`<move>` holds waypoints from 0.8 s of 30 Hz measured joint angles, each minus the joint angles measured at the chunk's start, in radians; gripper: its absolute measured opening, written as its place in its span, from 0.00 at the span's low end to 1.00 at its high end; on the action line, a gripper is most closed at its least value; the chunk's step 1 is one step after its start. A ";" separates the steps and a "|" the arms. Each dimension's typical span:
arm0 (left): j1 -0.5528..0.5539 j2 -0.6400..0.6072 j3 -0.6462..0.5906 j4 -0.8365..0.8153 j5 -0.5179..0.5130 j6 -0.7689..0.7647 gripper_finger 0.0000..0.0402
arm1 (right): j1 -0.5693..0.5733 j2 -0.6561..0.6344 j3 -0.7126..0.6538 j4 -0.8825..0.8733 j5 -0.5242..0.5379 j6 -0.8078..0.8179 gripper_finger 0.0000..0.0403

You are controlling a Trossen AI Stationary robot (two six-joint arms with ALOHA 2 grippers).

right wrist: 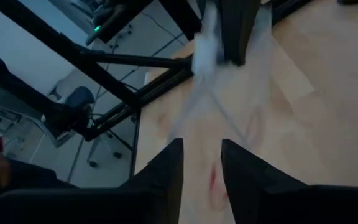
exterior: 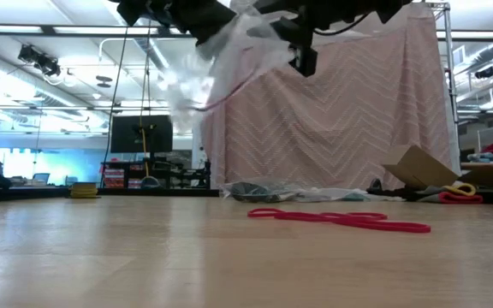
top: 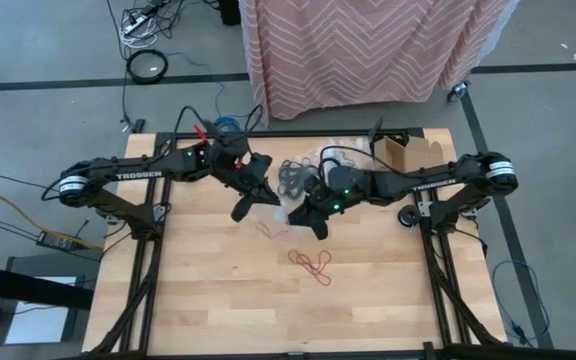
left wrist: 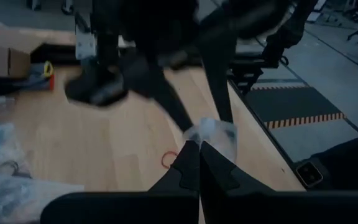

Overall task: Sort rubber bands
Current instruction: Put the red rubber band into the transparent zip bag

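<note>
My left gripper (left wrist: 199,152) hangs over the table's middle (top: 243,208), shut on a clear plastic bag (left wrist: 215,133). The bag hangs high above the wood (exterior: 216,64), with a thin reddish band (exterior: 229,92) showing in it. My right gripper (right wrist: 201,168) is open just right of the bag (top: 313,222). Its fingertips are close to the plastic, and I cannot tell whether they touch it. A red cluster of rubber bands (top: 310,263) lies flat on the table below (exterior: 341,220). A black cluster (top: 293,178) lies farther back. My left gripper pinches a bunched bit of the bag's edge (left wrist: 205,138) between its two fingertips. The fingers slant down from the table's left. The bag hangs slack from them, clear of the table (exterior: 204,81).
Crinkly clear bags (exterior: 264,190) and the black bands crowd the far middle. A cardboard box (top: 408,152) stands at the far right, and red and blue items (top: 216,128) lie at the far edge. The near half is bare wood (top: 268,310).
</note>
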 joint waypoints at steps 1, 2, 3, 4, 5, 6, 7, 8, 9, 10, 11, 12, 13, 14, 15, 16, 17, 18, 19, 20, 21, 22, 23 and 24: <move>0.000 0.000 0.000 0.012 0.002 -0.003 0.00 | 0.002 0.011 0.000 0.013 -0.004 0.006 0.25; -0.003 0.000 0.000 0.018 0.006 -0.004 0.00 | 0.005 0.022 0.000 0.033 -0.006 0.014 0.26; -0.006 0.000 0.000 0.020 0.009 -0.005 0.00 | 0.006 0.032 0.000 0.048 -0.007 0.019 0.27; -0.012 0.000 0.000 0.027 0.009 -0.005 0.00 | 0.007 0.042 0.000 0.065 -0.008 0.021 0.28; -0.018 0.000 0.000 0.031 0.009 -0.006 0.00 | 0.007 0.053 0.000 0.085 -0.008 0.022 0.28; -0.025 0.000 0.000 0.026 0.009 -0.007 0.00 | 0.007 0.061 0.000 0.097 -0.008 0.027 0.29; -0.031 0.006 0.000 0.028 0.010 -0.009 0.00 | 0.007 0.068 0.000 0.113 -0.009 0.029 0.29; -0.037 0.009 0.001 0.028 0.011 -0.014 0.00 | 0.007 0.072 -0.001 0.132 -0.008 0.031 0.29; -0.042 0.012 0.001 0.013 0.010 -0.021 0.00 | 0.006 0.072 -0.001 0.138 -0.007 0.031 0.29; -0.049 0.018 0.001 0.000 0.011 -0.024 0.00 | 0.006 0.072 -0.001 0.143 0.000 0.030 0.29; -0.056 0.026 0.001 -0.002 0.011 -0.024 0.00 | 0.006 0.072 -0.001 0.148 0.009 0.026 0.29; -0.060 0.031 0.002 -0.013 0.011 -0.025 0.00 | 0.006 0.072 -0.001 0.148 0.014 0.021 0.29; -0.065 0.039 0.002 -0.027 0.010 -0.025 0.00 | 0.006 0.071 -0.002 0.150 0.014 0.020 0.29; -0.069 0.047 0.002 -0.036 0.011 -0.024 0.00 | 0.006 0.071 -0.002 0.155 0.013 0.020 0.29; -0.071 0.054 0.002 -0.042 0.011 -0.024 0.00 | 0.006 0.071 -0.002 0.155 0.009 0.020 0.29; -0.071 0.061 0.002 -0.047 0.012 -0.024 0.00 | 0.006 0.071 -0.002 0.153 0.009 0.020 0.29; -0.071 0.066 0.002 -0.050 0.015 -0.025 0.00 | 0.007 0.071 -0.002 0.150 0.009 0.020 0.29; -0.071 0.072 0.002 -0.047 0.015 -0.025 0.00 | 0.011 0.071 -0.003 0.147 0.010 0.021 0.29; -0.071 0.075 0.002 -0.043 0.021 -0.025 0.00 | 0.012 0.071 -0.003 0.145 0.010 0.021 0.29; -0.071 0.079 0.002 -0.037 0.035 -0.026 0.00 | 0.013 0.071 -0.003 0.146 0.009 0.021 0.29; -0.071 0.084 0.002 -0.025 0.055 -0.029 0.00 | 0.014 0.071 -0.003 0.147 0.009 0.023 0.29; -0.071 0.090 0.002 -0.016 0.074 -0.033 0.00 | 0.014 0.071 -0.003 0.149 0.009 0.026 0.29; -0.071 0.097 0.003 -0.009 0.090 -0.036 0.00 | 0.014 0.071 -0.003 0.151 0.007 0.026 0.29; -0.071 0.104 0.003 0.002 0.103 -0.043 0.00 | 0.013 0.071 -0.003 0.152 0.004 0.026 0.29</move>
